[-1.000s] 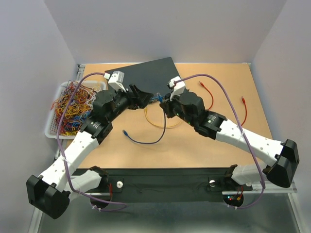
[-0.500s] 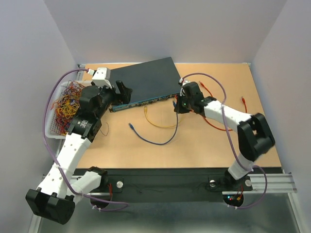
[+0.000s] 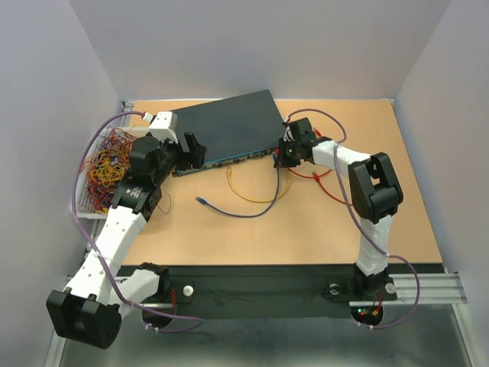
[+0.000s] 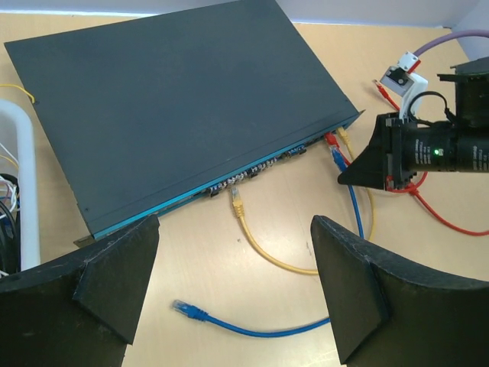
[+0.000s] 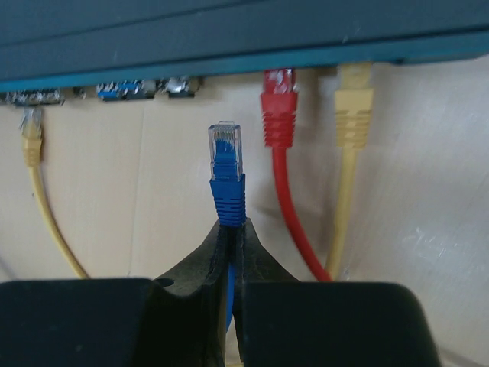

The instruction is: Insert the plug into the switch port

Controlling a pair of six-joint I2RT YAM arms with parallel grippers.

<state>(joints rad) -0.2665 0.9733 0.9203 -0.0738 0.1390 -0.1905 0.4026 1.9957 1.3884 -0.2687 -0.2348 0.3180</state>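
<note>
The switch (image 3: 229, 126) lies flat at the back of the table, its port row (image 5: 137, 88) facing me. My right gripper (image 5: 233, 237) is shut on a blue cable just behind its plug (image 5: 227, 157). The plug points at the port face, a short gap away, just left of a red plug (image 5: 280, 107) and a yellow plug (image 5: 354, 107) that sit at the ports. My left gripper (image 4: 235, 229) hangs open over the table in front of the switch (image 4: 176, 107), holding nothing. The blue cable's free end (image 4: 186, 308) lies below it.
A white wire basket (image 3: 85, 205) full of coloured cables stands at the left edge. A yellow cable (image 3: 248, 191) loops in front of the switch, one plug (image 4: 238, 202) lying near the ports. Red cables (image 3: 382, 172) lie on the right.
Right gripper has swung right along the switch front, carrying the blue plug up to the ports. Left gripper has pulled back left toward the switch's near corner and opened wider.
</note>
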